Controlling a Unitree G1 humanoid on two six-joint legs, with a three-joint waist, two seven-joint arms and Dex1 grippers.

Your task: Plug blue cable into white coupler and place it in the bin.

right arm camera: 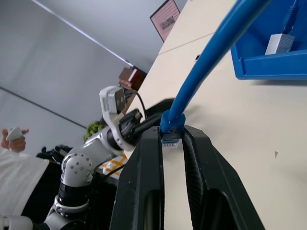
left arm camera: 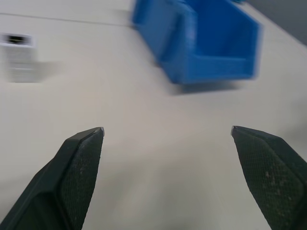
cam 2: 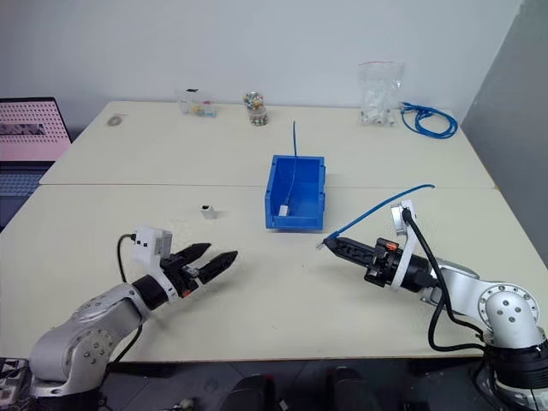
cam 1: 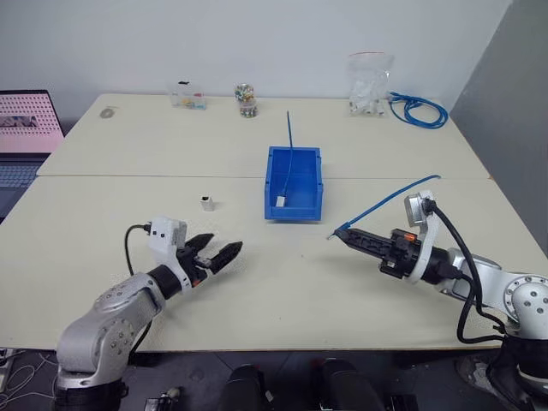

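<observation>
Our right gripper (cam 1: 342, 234) pinches the stiff, light blue cable (cam 1: 390, 199) behind its plug; our left gripper (cam 1: 214, 252) gapes empty near the tiny white coupler (cam 1: 206, 203), best pinched by its sides.

a lab or workshop: plain white walls, a wide cream-coloured table (cam 1: 257, 282), a clear plastic bag of white parts (cam 1: 370, 84), a coiled blue cable bundle (cam 1: 419, 110), an open laptop with a pink dotted screen (cam 1: 28, 122).

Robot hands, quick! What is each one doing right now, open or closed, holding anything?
Left gripper: fingers open, holding nothing, above the table.
Right gripper: fingers closed on the blue cable near its plug end.
</observation>
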